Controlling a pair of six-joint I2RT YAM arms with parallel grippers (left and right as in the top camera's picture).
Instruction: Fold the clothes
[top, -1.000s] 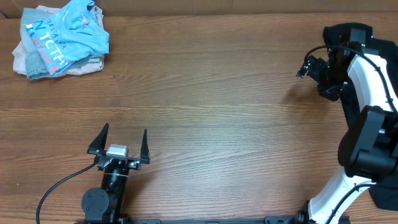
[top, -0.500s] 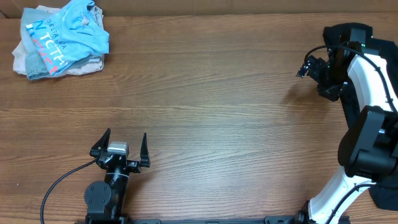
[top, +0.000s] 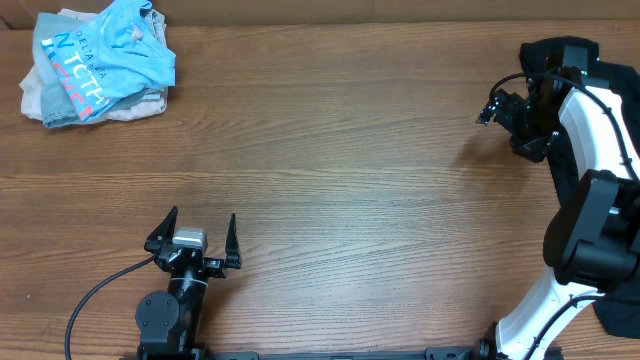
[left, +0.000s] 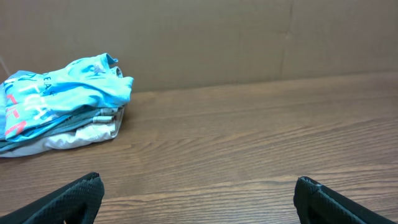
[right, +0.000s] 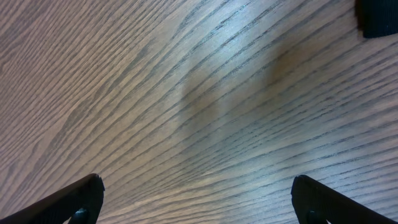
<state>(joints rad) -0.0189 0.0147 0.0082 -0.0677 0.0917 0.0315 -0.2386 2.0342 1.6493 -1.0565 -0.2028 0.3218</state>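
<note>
The clothes lie in a pile at the table's far left corner. On top is a crumpled light-blue T-shirt (top: 105, 50) with white lettering and a red-orange mark, also seen in the left wrist view (left: 68, 90). Under it lie pale beige and white garments (top: 40, 98) (left: 81, 134). My left gripper (top: 202, 213) (left: 198, 180) stands open near the front edge, well short of the pile, with bare wood between its fingers. My right gripper (top: 492, 108) (right: 198, 180) hangs open over bare wood at the far right, holding nothing.
The right arm (top: 590, 120) is folded up along the right edge. A black shape (right: 376, 18) shows in the top right corner of the right wrist view; I cannot tell what it is. A brown wall (left: 199, 37) backs the table.
The left gripper has drawn back slightly toward the front edge, then held still. The right arm and the pile have not moved.
</note>
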